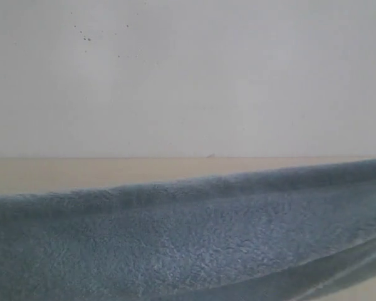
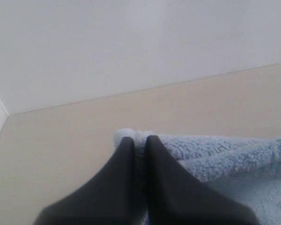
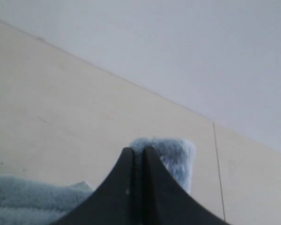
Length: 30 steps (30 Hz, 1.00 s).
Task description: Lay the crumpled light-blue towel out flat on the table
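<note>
Towel (image 1: 188, 238) is filling the whole near part of the exterior view, stretching as a long pale-blue fluffy band from one side to the other, its upper edge sloping up toward the right. Beyond it the beige worktop (image 1: 81, 172) is running back to the white wall (image 1: 238, 75). Whether the cloth is resting on the worktop or hanging above it, I cannot tell. The left gripper (image 2: 139, 140) is showing dark jaws pressed together, pinching one end of the cloth, fluff poking past the tips and the rest trailing away over the worktop. The right gripper (image 3: 138, 151) is pinching too, jaws squeezed tight on a corner, a small tuft sticking out beyond them. Tiny dark specks (image 1: 86, 37) are dotting the wall.
</note>
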Each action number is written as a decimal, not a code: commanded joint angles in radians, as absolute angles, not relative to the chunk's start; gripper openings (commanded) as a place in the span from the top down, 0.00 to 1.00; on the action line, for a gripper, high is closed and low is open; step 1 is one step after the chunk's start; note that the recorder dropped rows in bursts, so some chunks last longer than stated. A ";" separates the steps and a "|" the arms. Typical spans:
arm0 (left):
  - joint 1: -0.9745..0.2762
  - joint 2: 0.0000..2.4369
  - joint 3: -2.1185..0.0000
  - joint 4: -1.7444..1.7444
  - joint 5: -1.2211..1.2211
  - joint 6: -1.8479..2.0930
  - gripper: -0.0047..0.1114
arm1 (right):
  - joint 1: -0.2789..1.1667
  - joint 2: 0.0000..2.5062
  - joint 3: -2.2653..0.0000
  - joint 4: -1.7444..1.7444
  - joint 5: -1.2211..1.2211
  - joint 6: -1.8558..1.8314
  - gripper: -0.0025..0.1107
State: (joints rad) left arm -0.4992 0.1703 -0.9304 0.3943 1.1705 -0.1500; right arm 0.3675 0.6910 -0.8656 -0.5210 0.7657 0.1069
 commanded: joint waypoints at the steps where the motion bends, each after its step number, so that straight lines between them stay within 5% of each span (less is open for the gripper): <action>1: -0.498 0.152 -1.006 0.329 1.221 -0.110 0.93 | 0.369 0.541 -0.862 -0.545 0.862 0.087 0.98; 13: -0.498 0.221 -0.949 0.289 1.221 -0.034 0.93 | 0.407 0.457 -0.843 -0.579 0.987 0.065 0.98; 19: -0.498 0.488 -0.716 0.408 1.087 -0.167 0.93 | 0.418 0.777 -0.636 -0.777 0.774 0.343 0.98; 26: -0.491 0.977 -0.658 0.676 0.861 -0.397 0.93 | 0.416 1.273 -0.644 -1.254 0.608 0.828 0.98; 30: -0.380 1.183 -0.662 0.724 0.675 -0.467 0.93 | 0.343 1.447 -0.729 -1.317 0.553 0.939 0.98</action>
